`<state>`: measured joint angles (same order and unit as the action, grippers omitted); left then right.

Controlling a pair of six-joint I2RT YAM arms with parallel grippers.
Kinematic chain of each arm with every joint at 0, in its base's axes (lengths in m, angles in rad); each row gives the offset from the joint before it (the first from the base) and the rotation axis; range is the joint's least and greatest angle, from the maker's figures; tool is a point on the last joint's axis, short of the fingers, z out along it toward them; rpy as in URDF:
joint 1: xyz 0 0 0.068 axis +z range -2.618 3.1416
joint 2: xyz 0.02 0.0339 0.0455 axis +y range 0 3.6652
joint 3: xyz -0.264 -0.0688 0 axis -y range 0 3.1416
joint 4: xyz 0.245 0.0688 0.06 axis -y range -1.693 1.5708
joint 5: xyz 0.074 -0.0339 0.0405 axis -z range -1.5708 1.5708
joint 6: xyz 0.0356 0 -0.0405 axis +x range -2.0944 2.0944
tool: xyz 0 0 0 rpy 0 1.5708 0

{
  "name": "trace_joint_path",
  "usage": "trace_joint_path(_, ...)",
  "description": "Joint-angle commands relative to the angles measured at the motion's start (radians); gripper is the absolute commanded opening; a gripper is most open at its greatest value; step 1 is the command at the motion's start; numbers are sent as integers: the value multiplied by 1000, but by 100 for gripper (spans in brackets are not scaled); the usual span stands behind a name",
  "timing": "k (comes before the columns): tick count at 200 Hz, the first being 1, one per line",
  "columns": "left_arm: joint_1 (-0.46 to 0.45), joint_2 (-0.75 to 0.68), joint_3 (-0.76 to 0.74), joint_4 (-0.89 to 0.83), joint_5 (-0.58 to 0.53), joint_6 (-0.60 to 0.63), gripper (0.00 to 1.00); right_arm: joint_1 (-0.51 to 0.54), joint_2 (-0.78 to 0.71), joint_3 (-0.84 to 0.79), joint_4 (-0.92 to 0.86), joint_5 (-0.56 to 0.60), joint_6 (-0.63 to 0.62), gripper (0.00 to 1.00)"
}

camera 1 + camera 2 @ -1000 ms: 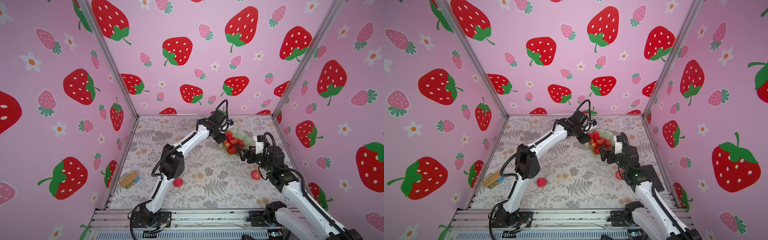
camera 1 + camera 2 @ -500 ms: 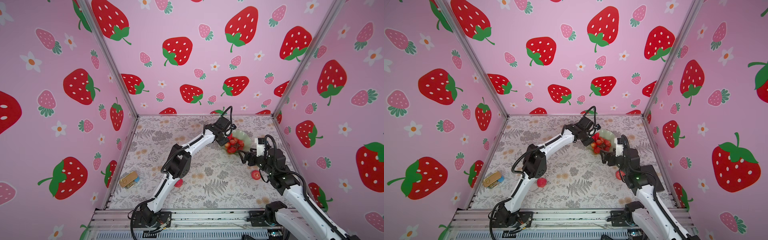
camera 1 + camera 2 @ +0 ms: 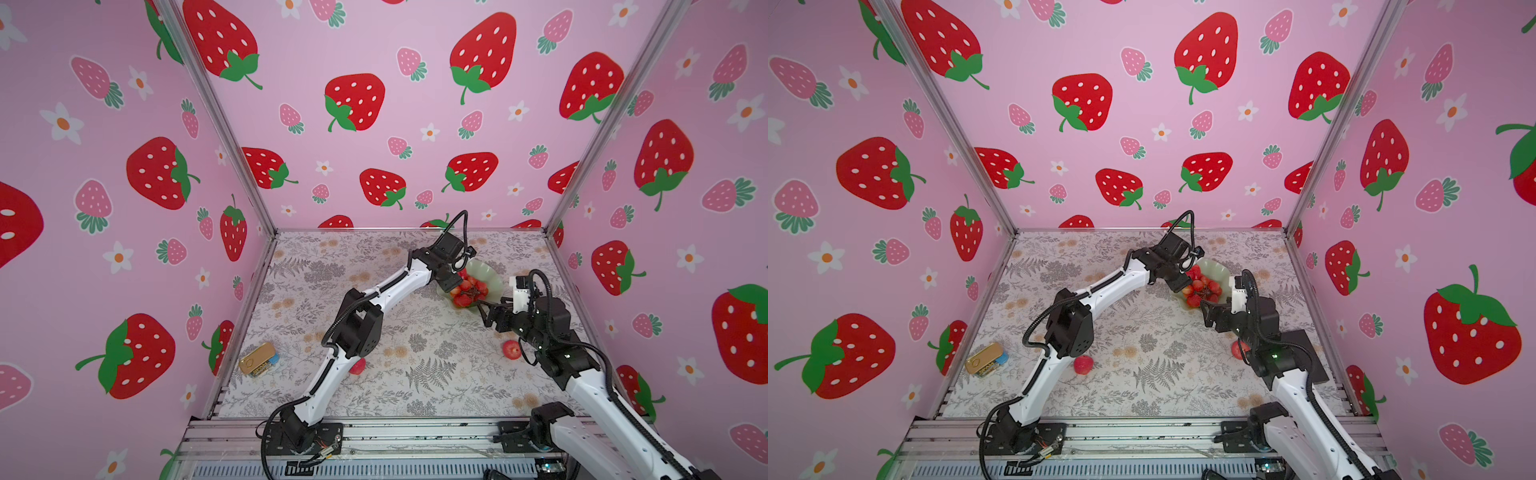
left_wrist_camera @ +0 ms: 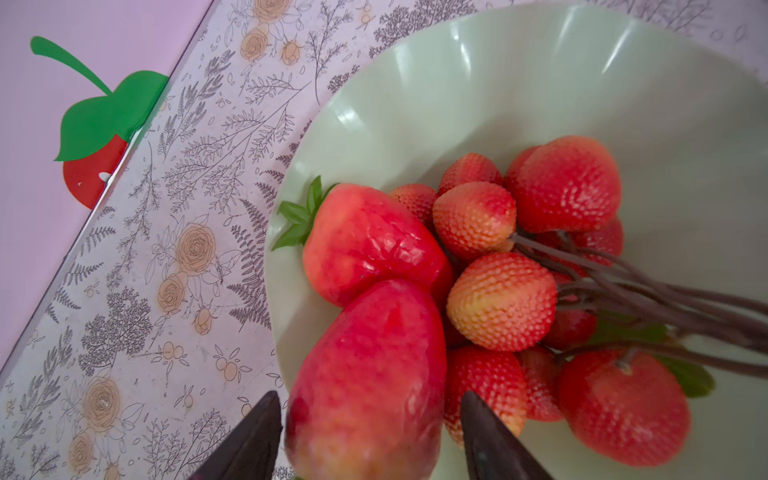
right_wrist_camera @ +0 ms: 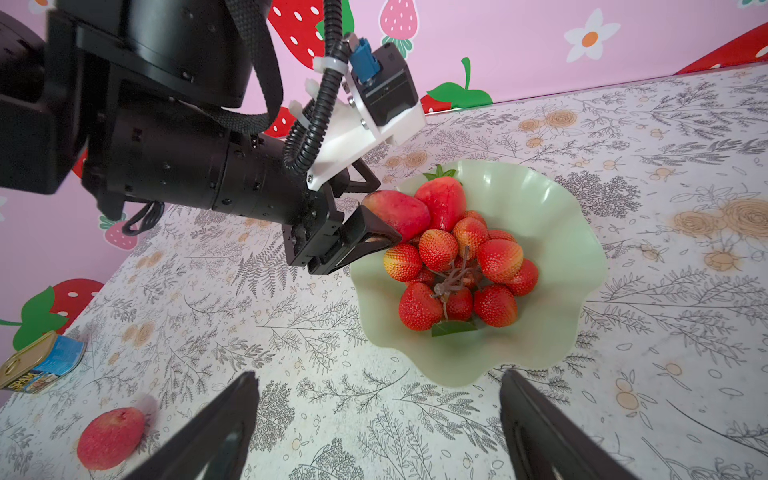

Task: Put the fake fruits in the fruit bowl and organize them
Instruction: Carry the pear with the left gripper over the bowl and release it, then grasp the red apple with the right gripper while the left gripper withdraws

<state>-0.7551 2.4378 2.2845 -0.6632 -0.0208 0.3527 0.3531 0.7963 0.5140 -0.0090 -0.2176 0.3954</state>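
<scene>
The pale green fruit bowl [image 5: 561,249] [image 3: 492,276] [image 3: 1219,268] stands at the back right and holds the berry bunch [image 5: 457,266] [image 4: 503,299] and one strawberry [image 5: 442,203] [image 4: 365,245]. A second strawberry [image 4: 365,374] [image 5: 399,208] leans on the first at the rim, between the fingers of my left gripper [image 4: 369,395] [image 5: 384,216] [image 3: 455,286]. Its jaws stand open, with thin gaps on both sides. My right gripper [image 5: 380,376] [image 3: 488,309] hangs open and empty just in front of the bowl. One round red fruit [image 3: 512,350] lies beside the right arm. Another [image 3: 1083,365] [image 5: 110,438] lies by the left arm.
A gold and blue tin [image 3: 258,359] [image 3: 986,359] [image 5: 39,368] lies near the left wall. Pink walls close in the table on three sides. A metal rail [image 3: 415,432] with both arm bases runs along the front edge.
My left arm has carried the strawberry further over the bowl's rim and lowered it against the other strawberry, and its jaws have parted. The right arm has barely moved.
</scene>
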Motion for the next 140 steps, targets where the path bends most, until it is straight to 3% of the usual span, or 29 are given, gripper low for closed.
trace_joint_path(1, -6, -35, 25, 17, 25, 24, 70, -6, 4, 6, 0, 9, -4, 92)
trace_joint_path(32, -6, -155, -49, 64, 52, -9, 71, -6, 17, 2, -12, 55, 11, 92)
trace_joint_path(62, 2, -380, -259, 132, 63, -83, 73, -7, 102, 40, -133, 245, 115, 91)
trace_joint_path(89, 3, -644, -592, 145, 91, -173, 78, -6, 250, 104, -311, 370, 174, 87)
trace_joint_path(99, 2, -764, -754, 184, 114, -208, 86, -2, 264, 103, -352, 399, 201, 85)
trace_joint_path(102, 2, -798, -798, 194, 130, -217, 96, 1, 265, 104, -362, 406, 210, 84)
trace_joint_path(105, 3, -834, -845, 206, 144, -224, 100, 4, 265, 103, -373, 415, 218, 84)
trace_joint_path(140, 0, -1157, -1211, 306, 417, -277, 99, 82, 315, 113, -489, 528, 297, 84)
